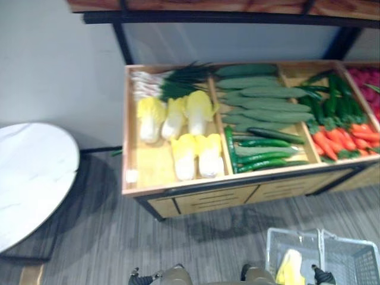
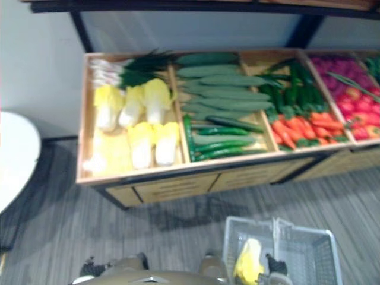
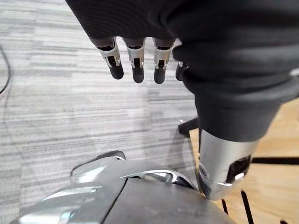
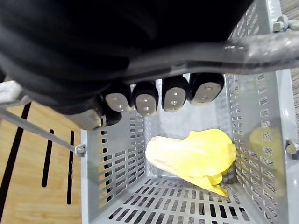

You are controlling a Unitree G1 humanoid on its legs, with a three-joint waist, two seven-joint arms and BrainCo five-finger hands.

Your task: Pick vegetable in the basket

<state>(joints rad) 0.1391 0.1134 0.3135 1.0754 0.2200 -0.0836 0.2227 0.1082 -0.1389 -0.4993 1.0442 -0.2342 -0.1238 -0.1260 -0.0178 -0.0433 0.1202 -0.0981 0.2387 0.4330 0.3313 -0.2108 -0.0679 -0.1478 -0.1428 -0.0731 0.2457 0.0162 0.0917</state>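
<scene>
A grey slatted basket (image 4: 117, 172) hangs from my right hand (image 4: 175, 95), whose fingers are curled round its handle (image 4: 261, 46). One yellow napa cabbage (image 4: 191, 154) lies on the basket's floor. In the eye views the basket (image 1: 350, 258) is at the lower right above the grey floor, with the cabbage (image 1: 291, 267) inside. My left hand (image 3: 135, 53) hangs over the floor with straight fingers and holds nothing. Ahead stands a wooden display stand (image 1: 178, 184) with several napa cabbages (image 1: 190, 151) in its left compartment.
The stand also holds scallions (image 1: 172, 83), cucumbers (image 1: 261, 101), green peppers (image 1: 335, 101), carrots (image 1: 344, 139) and red vegetables (image 2: 350, 89) further right. A white round table (image 1: 29, 172) stands at the left. A strip of grey floor lies between me and the stand.
</scene>
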